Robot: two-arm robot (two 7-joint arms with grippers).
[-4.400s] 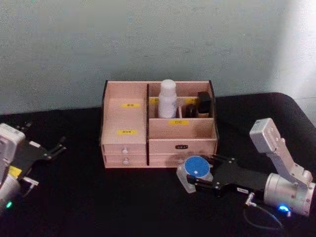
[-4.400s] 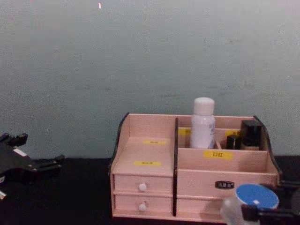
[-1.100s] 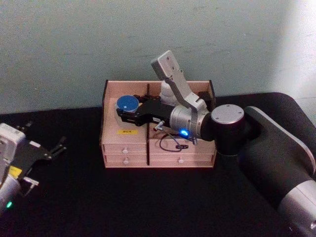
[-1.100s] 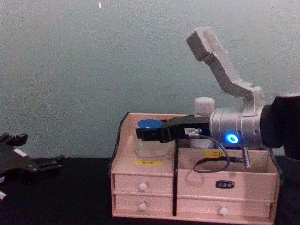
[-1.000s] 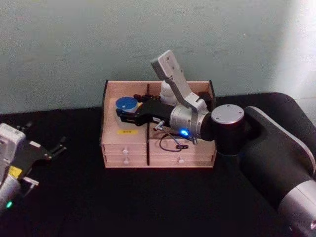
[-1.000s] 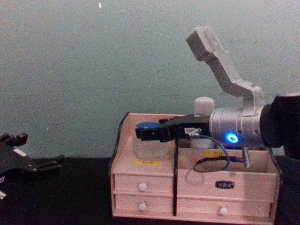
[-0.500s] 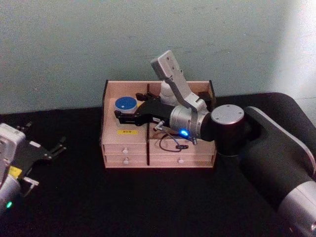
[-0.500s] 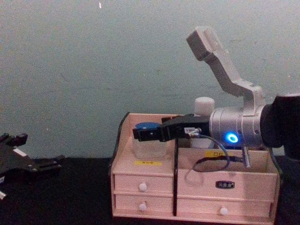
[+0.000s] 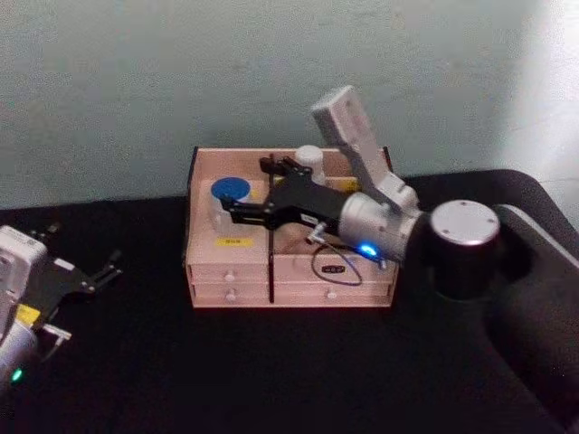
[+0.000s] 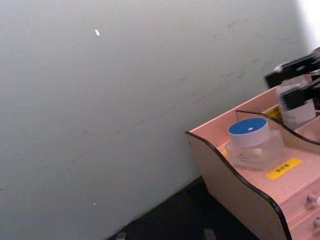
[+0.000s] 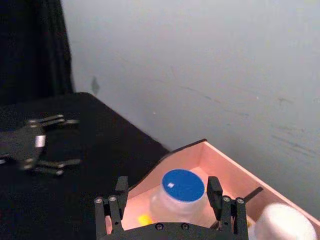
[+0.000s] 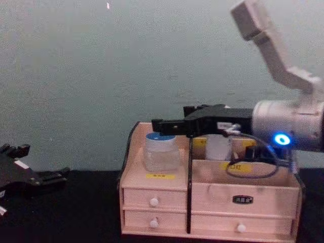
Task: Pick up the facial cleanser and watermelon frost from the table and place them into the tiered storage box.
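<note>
The watermelon frost [image 9: 230, 193], a clear jar with a blue lid, stands on the upper left tier of the tiered storage box [image 9: 233, 264]; it shows in the chest view as the jar [image 12: 161, 151] on the box [image 12: 157, 188]. My right gripper [image 9: 244, 188] hovers open just above and to the right of it, not touching; the wrist view has the jar [image 11: 182, 190] beyond both fingers [image 11: 109, 212]. The facial cleanser [image 9: 310, 159] stands in the back middle compartment, partly hidden by that gripper [image 12: 172, 117]. My left gripper [image 9: 83, 246] rests open at the table's left.
The box stands against a pale wall on a black table [image 9: 271, 371]. My right arm's bulky body [image 9: 507, 298] fills the table's right side. The left wrist view has the jar [image 10: 252, 142] behind the box's dark side edge [image 10: 225, 172].
The right gripper carried the jar from the table to the upper left tier, let go of it, then rose and drew back to the right. The left arm stayed put.
</note>
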